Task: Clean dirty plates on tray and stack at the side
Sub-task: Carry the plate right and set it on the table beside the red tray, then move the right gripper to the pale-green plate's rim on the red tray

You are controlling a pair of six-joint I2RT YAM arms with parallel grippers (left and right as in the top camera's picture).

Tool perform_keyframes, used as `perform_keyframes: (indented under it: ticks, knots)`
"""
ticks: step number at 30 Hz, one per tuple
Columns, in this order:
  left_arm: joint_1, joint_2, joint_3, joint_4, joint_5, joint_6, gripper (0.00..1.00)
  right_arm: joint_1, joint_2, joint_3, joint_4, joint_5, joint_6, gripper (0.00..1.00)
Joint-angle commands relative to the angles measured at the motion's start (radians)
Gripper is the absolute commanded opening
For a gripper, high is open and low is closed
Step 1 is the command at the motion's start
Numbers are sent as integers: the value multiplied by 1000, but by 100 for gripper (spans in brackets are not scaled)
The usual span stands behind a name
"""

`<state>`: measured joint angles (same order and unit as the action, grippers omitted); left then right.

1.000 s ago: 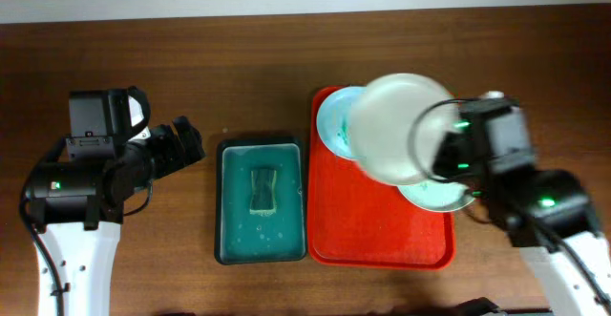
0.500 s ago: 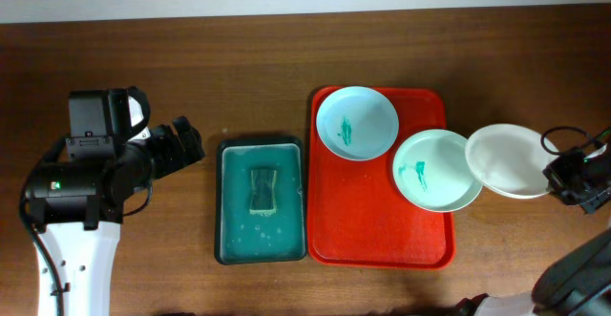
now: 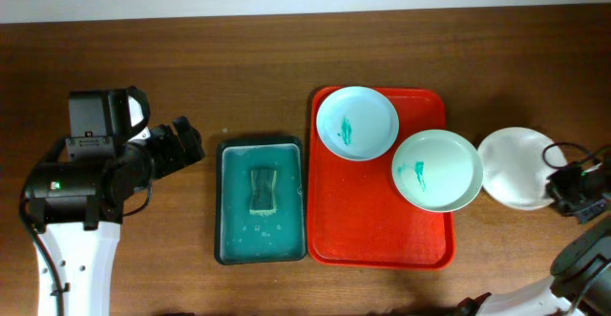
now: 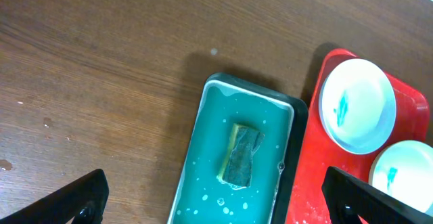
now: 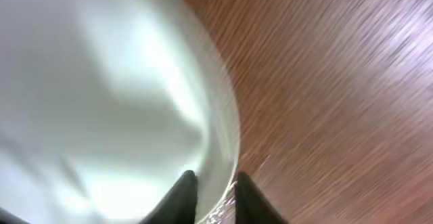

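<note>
Releasing: the rim of the clean plate (image 5: 101, 102) is loose between the opening fingers of the right gripper (image 5: 215, 195). The jaws are nearly closed, one finger on each side of the edge. The wrist view is blurred, so this is judged, not confirmed.
Clean plate: no smear is seen on it. It is placed on the table (image 3: 286, 58) off the right side of the red tray (image 3: 382, 230), low and roughly flat. Whether it is fully set down cannot be told.
Right arm: it is seen at the far right edge of the overhead view, on the plate's outer side.
Front dirty plate (image 3: 437, 170): it lies on the red tray's right half, with a teal smear left of centre. Its edge overhangs the tray's right rim and sits just beside the clean plate. Touching or not cannot be told.
Rear dirty plate (image 3: 356, 123): it lies in the tray's rear left corner, with a teal smear at centre.
Teal tray (image 3: 229, 240): it is just left of the red tray. Liquid and a sponge (image 3: 262, 190) are held in it.
Left gripper (image 4: 216, 195): the jaws are spread wide and nothing is held. It is parked above the table to the left of the teal tray, well apart from the plates.
Done: one of three plates is judged cleaned and brought to the stacking spot.
Left: release is to be finished. Two smeared plates are to be wiped and stacked on the first.
Risk: the overhanging front plate could be nudged if the clean plate is slid toward the tray.
</note>
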<state>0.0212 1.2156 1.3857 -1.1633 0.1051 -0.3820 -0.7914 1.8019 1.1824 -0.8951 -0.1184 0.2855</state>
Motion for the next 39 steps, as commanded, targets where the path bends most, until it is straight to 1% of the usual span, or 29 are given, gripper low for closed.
perform_keyframes:
  ticks: [1,2,4,6,8,9,10,11,13,16,17,19,20,21,23,25,28,30,31,33,34,35,36,37,38,39]
  knots:
    - [4,-6,7,2,1,16,99,29,-44,20,-44,-101,-25,43]
    - [4,-6,7,2,1,16,99,33,-65,34,-64,-122,-51,46]
    - [4,-6,7,2,1,16,99,71,-183,60,-137,-145,-89,47]
    - [4,-6,7,2,1,16,99,153,-298,60,-184,-143,-154,47]
    - [4,-6,7,2,1,16,99,265,-334,60,-178,-139,-237,48]
    - [4,-6,7,2,1,16,99,315,-327,53,-155,-127,-275,48]
    - [4,-6,7,2,1,16,99,378,-303,33,-100,-47,-278,48]
    - [4,-6,7,2,1,16,100,406,-276,17,-58,13,-278,49]
    - [4,-6,7,2,1,16,99,427,-203,-1,5,33,-278,49]
    - [4,-6,7,2,1,16,99,430,-52,-1,40,37,-278,50]
    - [4,-6,7,2,1,16,99,431,-20,-1,38,37,-278,43]
    - [4,-6,7,2,1,16,99,431,1,-1,20,14,-278,19]
    - [4,-6,7,2,1,16,100,431,0,-1,11,14,-278,10]
    - [4,-6,7,2,1,16,99,431,0,-1,-1,14,-277,4]
    - [4,-6,7,2,1,16,100,431,-24,0,-56,0,-244,4]
    - [4,-6,7,2,1,16,99,431,-94,2,-104,-58,-244,4]
    - [4,-6,7,2,1,16,99,457,-311,1,-201,-110,-244,4]
    - [4,-6,7,2,1,16,99,525,-444,1,-278,-110,-244,4]
    - [4,-6,7,2,1,16,99,612,-502,-1,-325,-110,-243,4]
    - [4,-6,7,2,1,16,99,740,-514,-12,-347,-106,-149,4]
    - [4,-6,7,2,1,16,99,788,-514,-29,-343,-106,-97,4]
    - [4,-6,7,2,1,16,99,892,-511,-125,-283,-69,50,4]
    - [4,-6,7,2,1,16,99,937,-504,-206,-227,-26,111,4]
    - [4,-6,7,2,1,16,99,948,-497,-280,-155,-19,138,4]
    - [4,-6,7,2,1,16,99,948,-491,-357,-38,-36,47,4]
    - [4,-6,7,2,1,16,99,948,-482,-388,5,-60,-28,4]
